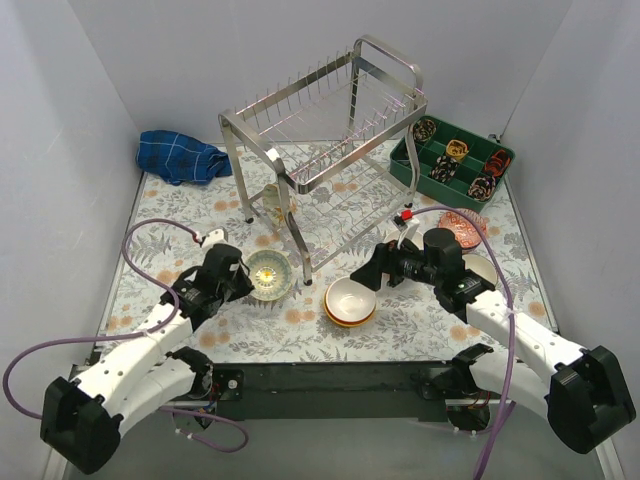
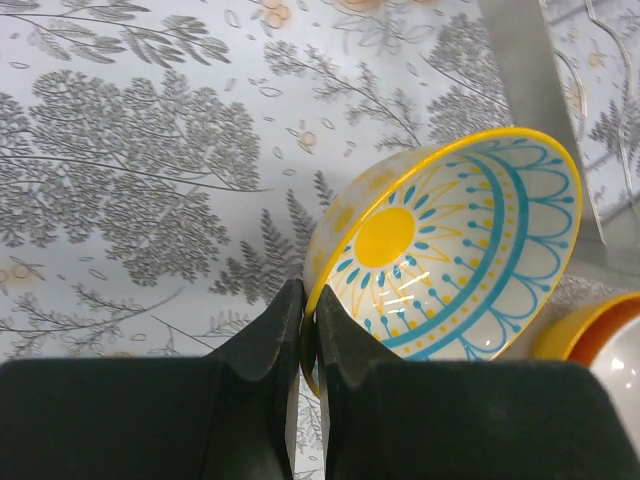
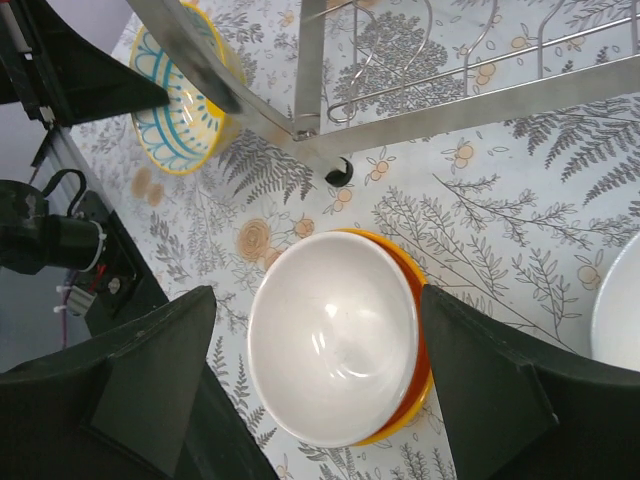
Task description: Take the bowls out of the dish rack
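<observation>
The left gripper (image 2: 308, 300) has its jaws pinched on the rim of the yellow-and-blue bowl (image 2: 450, 250), tilted above the tabletop (image 1: 420, 320) just left of the dish rack (image 1: 330, 150), where so thin a hold could let it slip against the rack's near leg, while the right gripper (image 3: 318, 292) gapes empty above the white bowl (image 3: 335, 335).

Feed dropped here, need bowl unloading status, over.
Left gripper shut on sun-patterned bowl rim. Right gripper open over white bowl, nested in orange bowl. Dish rack leg close beside it.

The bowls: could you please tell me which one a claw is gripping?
The yellow-rimmed sun-patterned bowl; the left claw pinches its rim, the others lie free.
</observation>
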Tool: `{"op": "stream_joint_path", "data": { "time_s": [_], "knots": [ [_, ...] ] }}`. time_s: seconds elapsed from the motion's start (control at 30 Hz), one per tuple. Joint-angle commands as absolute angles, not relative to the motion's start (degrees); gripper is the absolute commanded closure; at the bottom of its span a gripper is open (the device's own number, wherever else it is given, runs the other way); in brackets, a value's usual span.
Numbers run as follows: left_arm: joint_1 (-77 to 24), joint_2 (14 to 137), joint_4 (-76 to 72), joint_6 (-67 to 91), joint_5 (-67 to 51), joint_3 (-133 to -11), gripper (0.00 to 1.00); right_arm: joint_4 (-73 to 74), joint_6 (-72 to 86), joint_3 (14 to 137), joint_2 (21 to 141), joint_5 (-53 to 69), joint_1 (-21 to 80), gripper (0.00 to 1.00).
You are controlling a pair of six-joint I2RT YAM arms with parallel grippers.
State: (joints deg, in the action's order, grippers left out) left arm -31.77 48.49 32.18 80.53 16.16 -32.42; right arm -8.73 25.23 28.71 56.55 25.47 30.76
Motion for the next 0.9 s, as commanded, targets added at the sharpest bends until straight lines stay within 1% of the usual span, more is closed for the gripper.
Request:
{"op": "stream_joint_path", "data": {
  "time_s": [0.0,0.23,0.43,0.6,0.63,0.7,0.77,0.83,0.87],
  "knots": [
    [-22.52,52.10,27.25,74.97,9.41,-32.96,1.00,-7.30,21.45,30.50,55.02,22.59,30.67,0.09],
    [-8.98,58.08,21.02,70.75,1.68,-33.22,1.00,-5.89,18.81,30.24,53.09,19.43,30.59,0.06],
    [-3.18,62.92,17.58,69.26,-3.42,-33.58,1.00,-6.06,18.02,30.06,53.87,19.07,30.59,0.05],
    [-0.44,63.90,16.96,68.82,-4.22,-32.87,0.88,-7.29,17.67,29.62,54.40,18.46,30.59,0.01],
    [-0.27,63.72,17.05,68.82,-3.87,-32.87,0.84,-7.47,17.75,29.62,54.75,17.93,30.59,0.01],
    [-0.26,63.28,17.31,68.73,-3.52,-32.70,0.81,-7.73,17.84,29.79,55.28,17.84,30.59,0.01],
    [-0.26,62.84,17.40,68.73,-3.43,-32.26,0.76,-8.00,17.76,30.32,56.16,17.75,30.59,0.01],
    [-0.26,62.40,17.58,68.73,-3.43,-32.08,0.65,-8.70,17.84,30.50,57.04,17.75,30.67,0.01],
    [-0.26,62.23,17.75,68.64,-3.34,-32.08,0.63,-8.96,17.84,30.76,57.39,17.75,30.59,0.01]
  ]
}}
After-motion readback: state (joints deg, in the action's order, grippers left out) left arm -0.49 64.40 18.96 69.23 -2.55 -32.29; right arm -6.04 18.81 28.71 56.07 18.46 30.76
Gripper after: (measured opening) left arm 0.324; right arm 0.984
